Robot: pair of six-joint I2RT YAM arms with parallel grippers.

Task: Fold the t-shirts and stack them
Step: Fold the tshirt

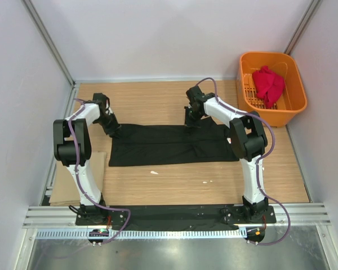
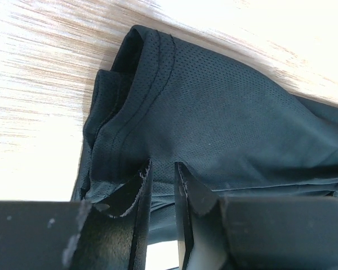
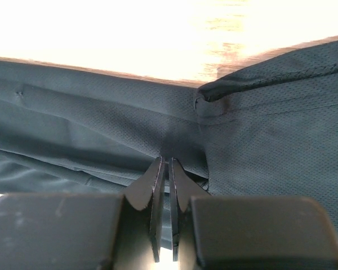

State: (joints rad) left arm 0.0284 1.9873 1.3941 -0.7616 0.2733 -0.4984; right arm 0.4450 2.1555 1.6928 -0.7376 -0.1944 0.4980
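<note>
From above, the black shirt [image 1: 174, 145] lies flat on the desk [image 1: 186, 181], the red shirt [image 1: 268, 84] in the basket [image 1: 240, 73]. Left wrist: the left end effector [image 2: 162, 166] stands narrowly parted at the black shirt's hem, and I cannot tell whether it grips. Right wrist: the right end effector [image 3: 164, 160] pinches the black shirt's edge.

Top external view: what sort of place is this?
Probably a lab test cell: plain white walls with aluminium framing enclose a wooden table, two arms bolted at its edge, an orange basket in the corner.
</note>
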